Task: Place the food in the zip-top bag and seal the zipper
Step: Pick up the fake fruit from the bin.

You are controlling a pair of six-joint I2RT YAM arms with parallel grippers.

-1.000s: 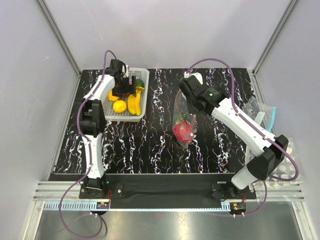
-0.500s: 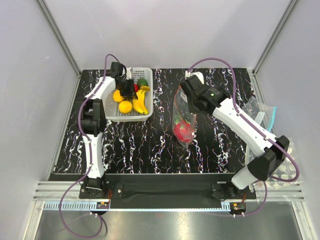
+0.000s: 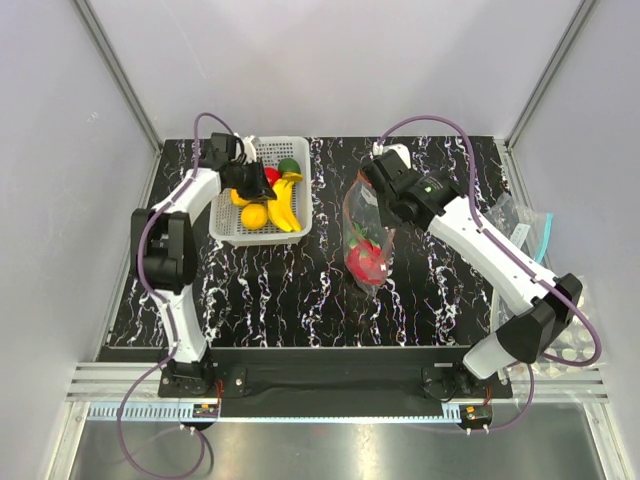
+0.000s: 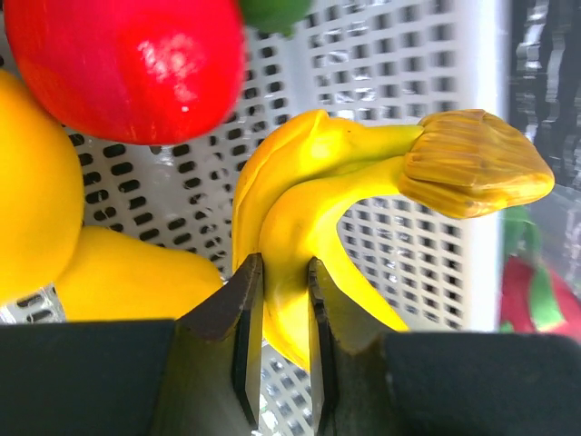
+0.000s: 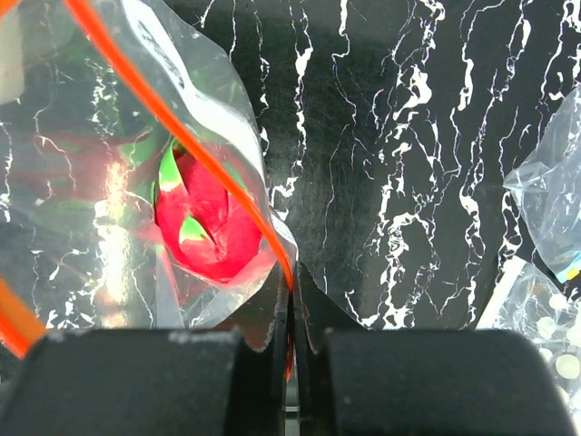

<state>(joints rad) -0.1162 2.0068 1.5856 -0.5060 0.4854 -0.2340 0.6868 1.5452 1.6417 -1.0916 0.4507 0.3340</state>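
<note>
The left gripper pinches the banana bunch, probably light, stiff and slick, high on one banana, while the right gripper clamps the floppy bag by its zipper.

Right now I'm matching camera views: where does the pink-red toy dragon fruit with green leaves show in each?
Top external: pink-red dragon fruit mid-table, inside the clear plastic zip-top bag.
Left wrist: right edge, beyond the white mesh basket.
Right wrist: left of centre, inside the bag.
Shared landmark: black white-veined tabletop.
</note>
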